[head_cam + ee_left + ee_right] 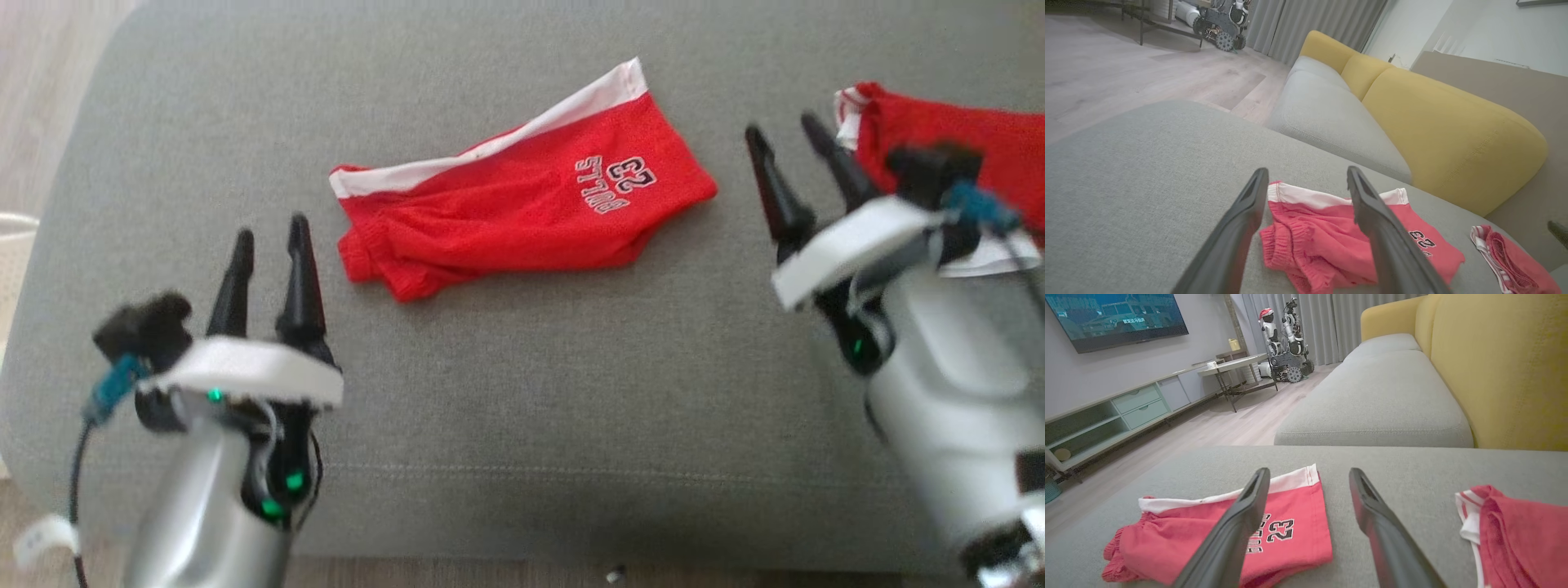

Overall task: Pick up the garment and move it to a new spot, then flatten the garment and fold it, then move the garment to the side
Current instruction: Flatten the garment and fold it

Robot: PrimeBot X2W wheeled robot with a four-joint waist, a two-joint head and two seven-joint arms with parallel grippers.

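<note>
The red shorts [522, 204] lie near the middle of a grey sofa cushion [571, 392]. They look folded, with a white band along the far edge. The print "BULLS 23" is on the upper layer and reads upside down in the head view. The gathered, wrinkled end of the shorts points to the robot's left.

The left end effector [271, 230] is at the near left of the cushion. Its two dark fingers stand apart and hold nothing. They point toward the left end of the shorts but do not touch it. In the left wrist view the wrinkled end of the shorts shows between the two fingers.

The right end effector [781, 126] is at the right side, and its fingers are also spread, with nothing between them. It is near the right end of the shorts, apart from the cloth. Just beside it, further right, a second red garment [980, 126] with white trim lies on the same cushion, well apart from the shorts.

Behind the cushion, the wrist views show a yellow backrest [1445, 134] and another robot [1286, 339] standing by the curtains.
</note>
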